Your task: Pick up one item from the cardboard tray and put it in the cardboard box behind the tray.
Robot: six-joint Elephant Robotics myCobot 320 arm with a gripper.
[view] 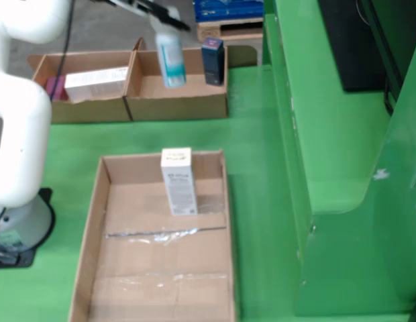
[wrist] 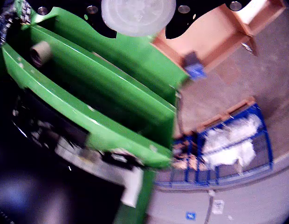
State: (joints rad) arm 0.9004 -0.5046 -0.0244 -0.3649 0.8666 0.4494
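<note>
In the still view from above, the pincer (view: 169, 19) is at the far edge, pinching a pale blue bottle (view: 171, 59) that hangs over the right compartment of the cardboard box (view: 178, 107), next to a dark blue carton (view: 213, 60). A white carton (view: 178, 181) stands in the near cardboard tray (view: 94, 221) on the green worktop (view: 262, 161).

Arm (view: 17, 114) reaches far back; jaws blurred, state unclear.

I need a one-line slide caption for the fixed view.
Gripper carries a pale blue bottle over the rear box; white carton remains in tray.
</note>
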